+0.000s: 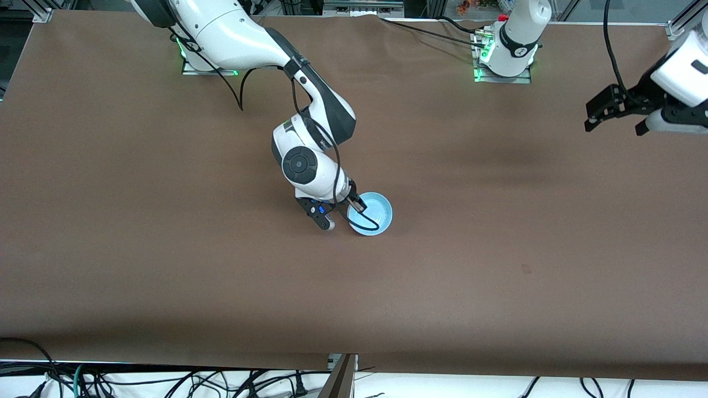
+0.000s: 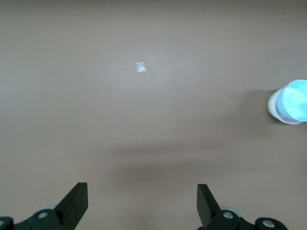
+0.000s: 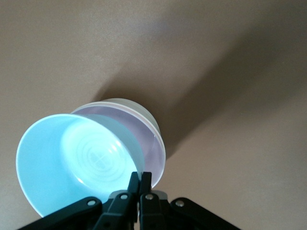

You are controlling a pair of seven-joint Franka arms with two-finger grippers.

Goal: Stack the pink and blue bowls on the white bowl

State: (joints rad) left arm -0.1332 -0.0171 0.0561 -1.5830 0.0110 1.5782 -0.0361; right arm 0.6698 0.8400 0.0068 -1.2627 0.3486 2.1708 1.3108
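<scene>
My right gripper is shut on the rim of the light blue bowl near the middle of the table. In the right wrist view the gripper pinches the blue bowl, which sits tilted in the pale pink bowl. The pink bowl is nested in the white bowl. In the front view the blue bowl hides both lower bowls. My left gripper is open and empty, held up over the left arm's end of the table. The left wrist view shows its gripper over bare table, with the stack far off.
Brown table cover all around the stack. A small pale speck lies on the cover under the left gripper. Cables hang off the table's front edge.
</scene>
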